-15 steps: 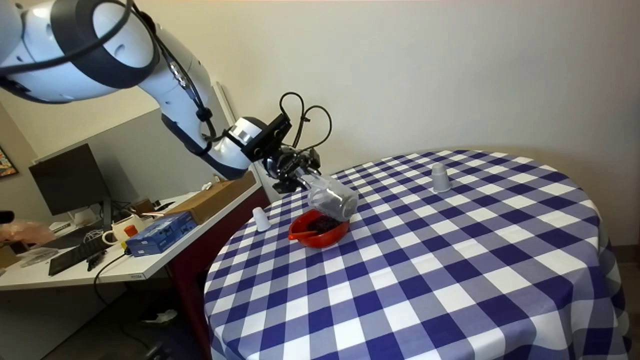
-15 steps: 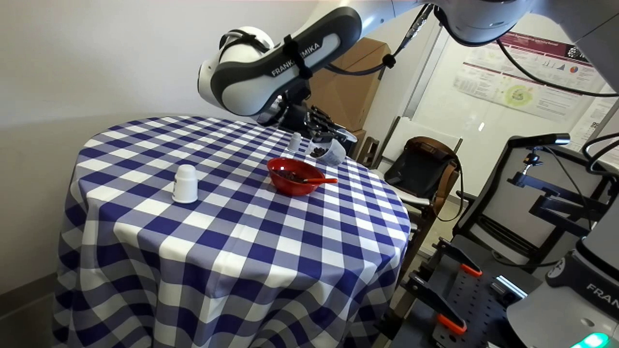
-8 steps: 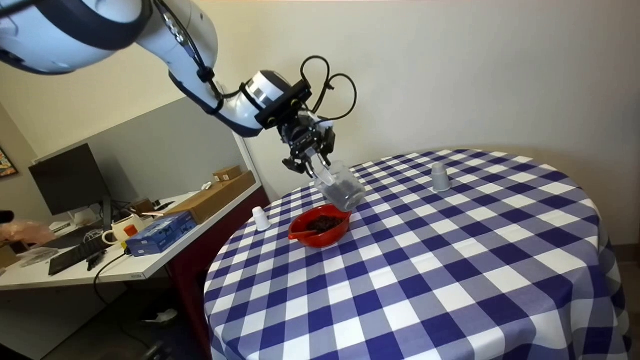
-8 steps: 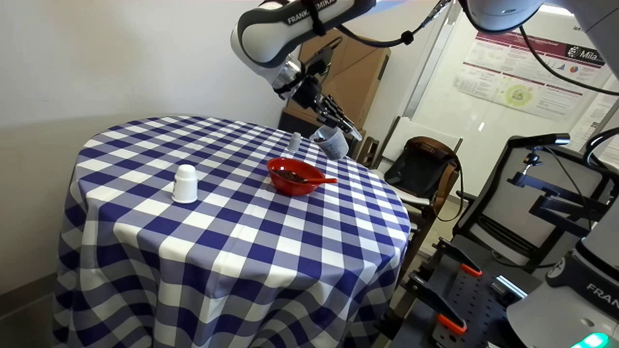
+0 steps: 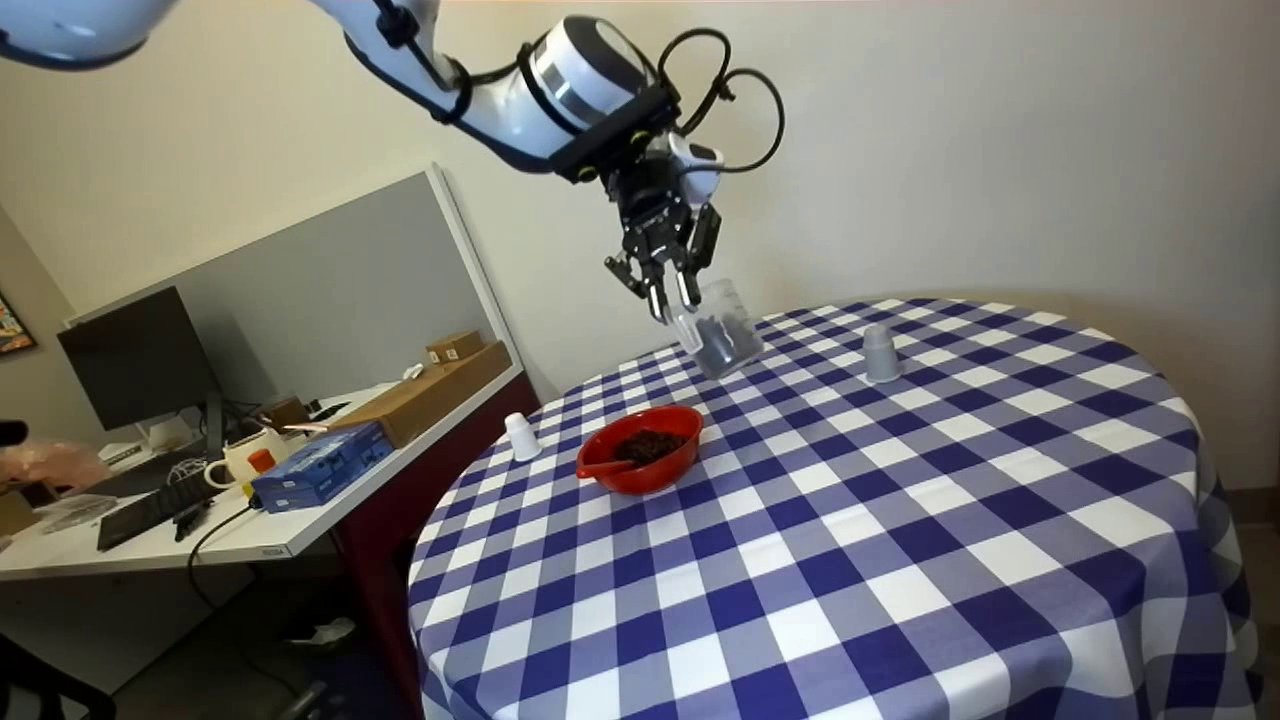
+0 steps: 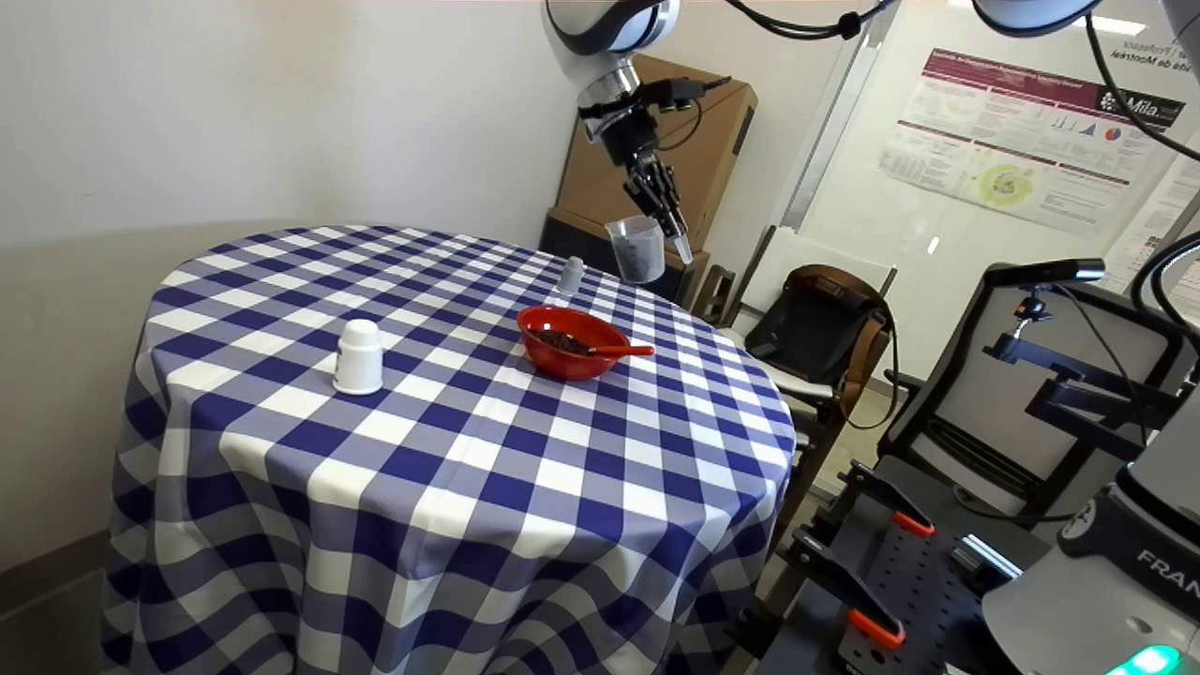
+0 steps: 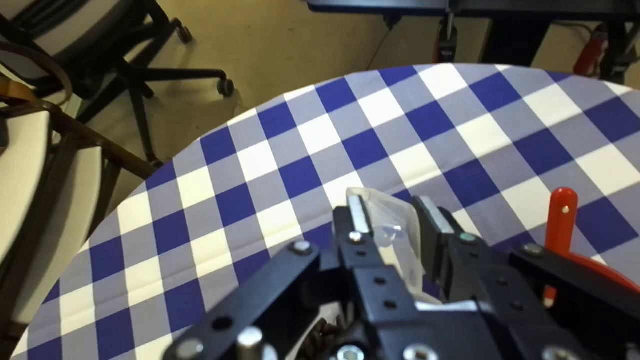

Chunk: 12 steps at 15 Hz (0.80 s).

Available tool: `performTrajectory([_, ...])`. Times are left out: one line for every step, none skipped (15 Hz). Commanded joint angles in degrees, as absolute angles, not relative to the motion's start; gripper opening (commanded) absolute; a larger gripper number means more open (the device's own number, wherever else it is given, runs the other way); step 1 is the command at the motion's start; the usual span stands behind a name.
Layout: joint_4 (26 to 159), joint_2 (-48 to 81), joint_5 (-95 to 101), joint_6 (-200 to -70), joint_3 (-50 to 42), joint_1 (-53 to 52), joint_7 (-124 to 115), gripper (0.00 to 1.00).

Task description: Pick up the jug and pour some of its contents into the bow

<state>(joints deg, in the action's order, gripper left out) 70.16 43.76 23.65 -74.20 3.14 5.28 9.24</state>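
Observation:
My gripper [image 5: 673,295] is shut on the handle of a clear plastic jug [image 5: 727,338] and holds it in the air above the table. The jug is slightly tilted and has dark pieces in it, seen also in an exterior view [image 6: 639,253]. In the wrist view the handle [image 7: 400,235] is between the fingers, and the jug body is mostly hidden behind the gripper. The red bowl [image 5: 645,482] stands on the table, lower than the jug and to one side of it, with dark pieces inside. A red spoon [image 6: 626,351] rests in the bowl [image 6: 561,364].
A blue-and-white checked cloth [image 5: 860,560] covers the round table. Upturned white cups [image 5: 881,356] [image 5: 521,438] stand on either side of the bowl. A desk with boxes [image 5: 320,465] is beside the table. A chair with a bag [image 6: 811,328] stands past the table edge.
My gripper has risen with the jug and moved away from above the bowl. The jug has turned from strongly tilted to nearly upright. The bowl and cups have not moved.

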Motion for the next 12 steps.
performTrajectory([73.7,39.8,16.8,-83.3,1.4,8.0,9.2,0.13])
performTrajectory([74.1,39.5,14.8,-86.2,1.2,8.9,9.6,0.13])
performTrajectory([74.5,39.2,12.7,-88.7,1.1,9.8,10.0,0.13])
performTrajectory([74.8,39.3,10.7,-90.8,1.0,10.5,10.5,0.13])
performTrajectory([75.0,39.6,9.2,-92.6,0.8,11.1,11.0,0.13])
performTrajectory([75.1,40.0,7.9,-94.0,0.7,11.6,11.6,0.13])
performTrajectory([75.4,40.4,6.8,-95.1,0.5,12.0,12.3,0.13])
performTrajectory([75.6,40.8,5.8,-96.0,0.3,12.5,12.8,0.13])
performTrajectory([75.9,41.2,5.1,-96.6,0.0,12.8,13.2,0.13])
performTrajectory([76.1,41.6,4.4,-97.0,-0.3,13.3,13.5,0.13])
performTrajectory([76.4,41.9,3.9,-97.2,-0.7,13.7,13.6,0.13])
performTrajectory([76.7,42.2,3.4,-97.5,-1.1,14.2,13.7,0.13])
